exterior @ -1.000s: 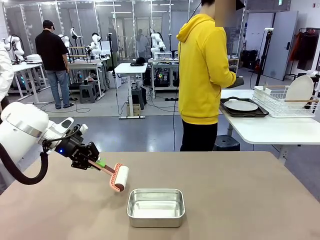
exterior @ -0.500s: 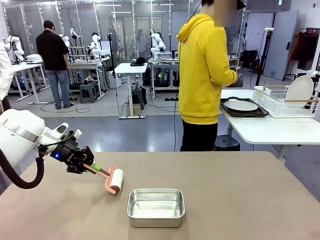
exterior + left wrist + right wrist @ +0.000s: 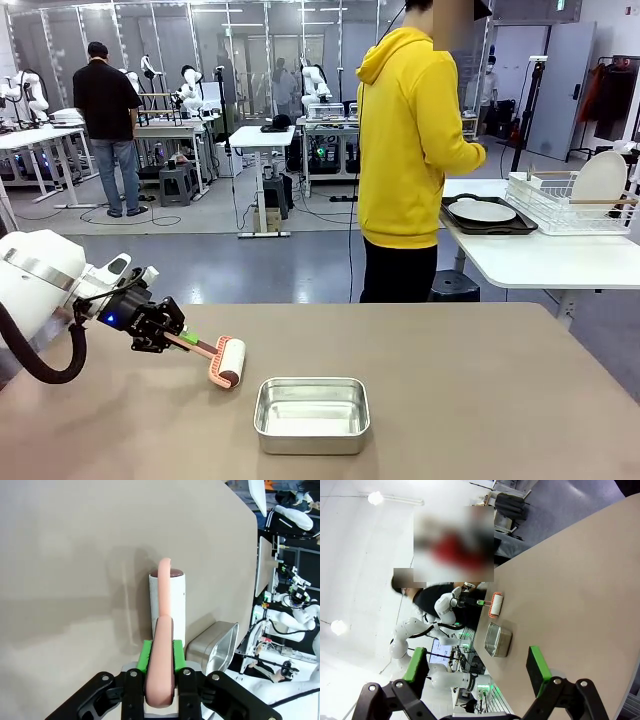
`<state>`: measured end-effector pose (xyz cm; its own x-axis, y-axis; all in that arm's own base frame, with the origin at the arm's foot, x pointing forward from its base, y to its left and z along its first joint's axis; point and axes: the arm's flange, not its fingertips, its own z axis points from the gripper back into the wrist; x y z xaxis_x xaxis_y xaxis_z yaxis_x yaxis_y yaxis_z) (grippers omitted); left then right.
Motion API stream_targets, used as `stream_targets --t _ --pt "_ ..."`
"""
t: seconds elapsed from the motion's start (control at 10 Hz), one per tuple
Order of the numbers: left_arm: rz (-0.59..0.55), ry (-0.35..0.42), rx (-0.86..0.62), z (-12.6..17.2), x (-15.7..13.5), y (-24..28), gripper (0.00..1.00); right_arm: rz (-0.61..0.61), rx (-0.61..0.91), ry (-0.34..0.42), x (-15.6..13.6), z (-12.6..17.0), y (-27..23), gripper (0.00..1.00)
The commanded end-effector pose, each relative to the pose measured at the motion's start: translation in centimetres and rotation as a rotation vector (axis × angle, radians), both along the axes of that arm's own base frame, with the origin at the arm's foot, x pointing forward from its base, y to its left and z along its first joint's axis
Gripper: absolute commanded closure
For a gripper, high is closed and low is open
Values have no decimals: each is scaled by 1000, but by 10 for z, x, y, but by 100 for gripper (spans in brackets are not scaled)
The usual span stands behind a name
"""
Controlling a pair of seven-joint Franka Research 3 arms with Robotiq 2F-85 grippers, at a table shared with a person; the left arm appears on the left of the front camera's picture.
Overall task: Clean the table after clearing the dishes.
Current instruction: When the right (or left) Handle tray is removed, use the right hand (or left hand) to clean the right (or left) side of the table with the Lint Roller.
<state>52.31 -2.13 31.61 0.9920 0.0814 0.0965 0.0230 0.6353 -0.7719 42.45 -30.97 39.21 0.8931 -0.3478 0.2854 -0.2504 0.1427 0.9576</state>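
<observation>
My left gripper point(image 3: 172, 338) is shut on the salmon handle of a lint roller point(image 3: 229, 362). Its white roll rests on or just over the brown table point(image 3: 480, 390), left of centre. In the left wrist view the green pads point(image 3: 146, 655) clamp the handle point(image 3: 160, 665), and the roll point(image 3: 168, 600) points away over the table point(image 3: 75, 555). My right gripper point(image 3: 477, 666) hangs open with nothing between its fingers, high above the table point(image 3: 580, 580). Of the dishes, a white plate point(image 3: 482, 211) lies on a dark tray on the white side table. Another plate point(image 3: 600, 180) stands in the wire rack.
A rectangular steel pan point(image 3: 312, 414) sits near the front middle of the table, right of the roller; it also shows beside the roll as the pan point(image 3: 215, 647) and far off as the pan point(image 3: 498, 639). A person in a yellow hoodie point(image 3: 405, 140) stands at the far edge, facing the side table.
My left gripper has drawn the roller to the left and slightly lower across the table. The pan and plates have not moved.
</observation>
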Motion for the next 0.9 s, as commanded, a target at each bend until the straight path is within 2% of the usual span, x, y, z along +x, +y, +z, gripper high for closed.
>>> stream_targets --t 0.0,0.4,0.8 --pt "3 -25 30 -16 6 8 79 12 -8 4 -2 3 1 0" --pt "20 -28 81 -17 3 27 79 12 -8 4 -2 3 1 0" --pt "71 -54 256 -19 -3 62 79 12 -8 4 -2 3 1 0"
